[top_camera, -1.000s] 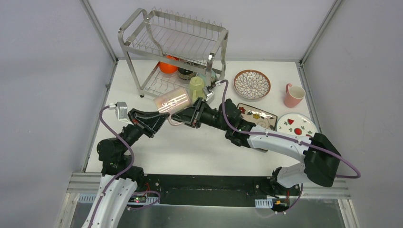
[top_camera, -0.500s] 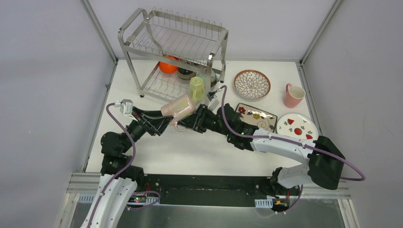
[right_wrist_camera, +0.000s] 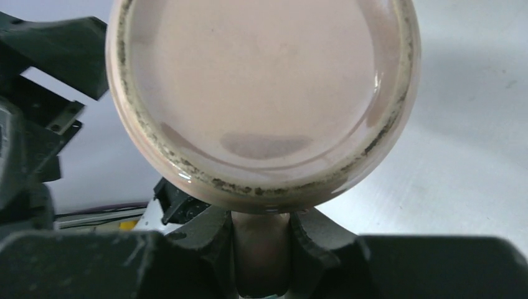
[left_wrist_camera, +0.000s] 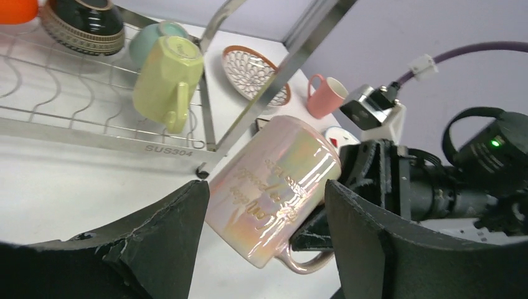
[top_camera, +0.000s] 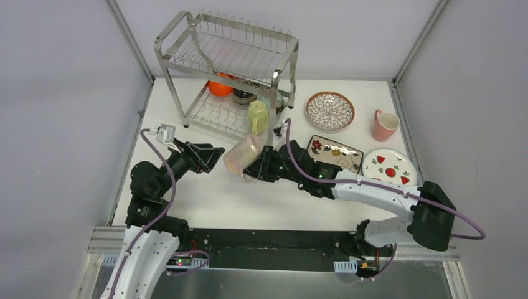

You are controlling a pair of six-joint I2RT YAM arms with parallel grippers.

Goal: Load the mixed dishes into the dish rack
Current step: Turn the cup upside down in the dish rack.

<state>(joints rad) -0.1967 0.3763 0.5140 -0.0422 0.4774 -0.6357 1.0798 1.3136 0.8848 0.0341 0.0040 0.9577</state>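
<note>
A pearly white mug (top_camera: 245, 154) hangs tilted above the table, in front of the dish rack (top_camera: 227, 56). My right gripper (top_camera: 261, 164) is shut on its handle. In the right wrist view the mug's base (right_wrist_camera: 261, 99) fills the picture and the gripper (right_wrist_camera: 261, 249) pinches the handle below it. My left gripper (top_camera: 216, 154) is open just left of the mug. In the left wrist view the mug (left_wrist_camera: 274, 187) shows between the spread fingers (left_wrist_camera: 180, 237), unpinched. A yellow-green mug (top_camera: 258, 115), an orange bowl (top_camera: 220, 87) and a dark bowl (top_camera: 243, 94) sit on the rack's lower shelf.
On the table right of the rack lie a brown-rimmed petal plate (top_camera: 330, 110), a pink mug (top_camera: 384, 124), a square floral plate (top_camera: 336, 151) partly under my right arm, and a white red-marked plate (top_camera: 389, 164). The rack's front corner post (left_wrist_camera: 274, 81) stands just behind the held mug.
My left gripper has opened and let go of the pearly mug. The right gripper keeps the handle and has brought the mug slightly nearer and rightward.
</note>
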